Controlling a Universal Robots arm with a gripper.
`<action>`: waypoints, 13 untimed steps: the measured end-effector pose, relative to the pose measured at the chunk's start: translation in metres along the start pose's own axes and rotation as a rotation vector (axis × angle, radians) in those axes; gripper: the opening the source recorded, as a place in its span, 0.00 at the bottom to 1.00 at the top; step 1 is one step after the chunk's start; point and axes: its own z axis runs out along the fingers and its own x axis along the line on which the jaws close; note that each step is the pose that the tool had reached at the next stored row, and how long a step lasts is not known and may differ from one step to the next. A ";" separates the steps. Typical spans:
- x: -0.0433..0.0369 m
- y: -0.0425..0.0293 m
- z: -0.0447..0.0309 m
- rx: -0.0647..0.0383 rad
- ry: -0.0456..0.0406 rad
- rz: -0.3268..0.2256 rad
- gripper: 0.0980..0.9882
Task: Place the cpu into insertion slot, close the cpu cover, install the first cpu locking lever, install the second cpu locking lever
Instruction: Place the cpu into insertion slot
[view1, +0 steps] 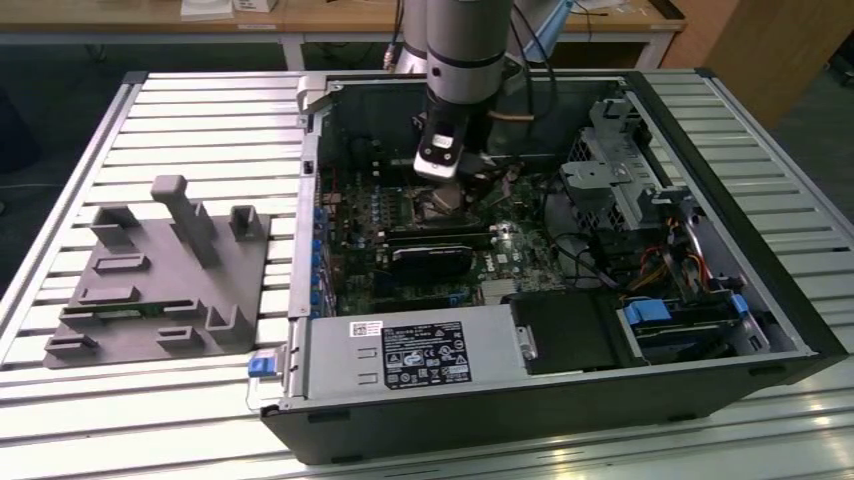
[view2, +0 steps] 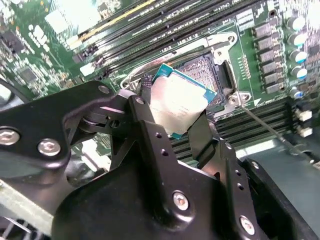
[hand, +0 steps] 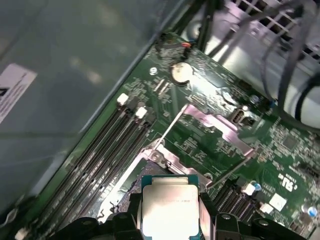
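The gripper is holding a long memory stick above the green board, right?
Not a memory stick. The gripper is holding the cpu, a small square silver chip, above the green board, as the second wrist view shows.

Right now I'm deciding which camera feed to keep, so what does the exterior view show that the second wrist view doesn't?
The exterior view gives the wide scene: the open computer case lying on a slatted table, a grey fixture at the exterior view's left, and the arm reaching down into the case. The second wrist view gives the close detail: the cpu clamped between the black fingers, tilted and not seated, in front of the open insertion slot. Shared by both: the end effector and the green motherboard.
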 end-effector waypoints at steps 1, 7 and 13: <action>0.0000 0.0000 0.0002 0.000 -0.0015 0.020 0.50; 0.0000 -0.0001 0.0009 -0.002 -0.0096 0.127 0.50; 0.0000 -0.0001 0.0011 -0.002 -0.0186 0.220 0.50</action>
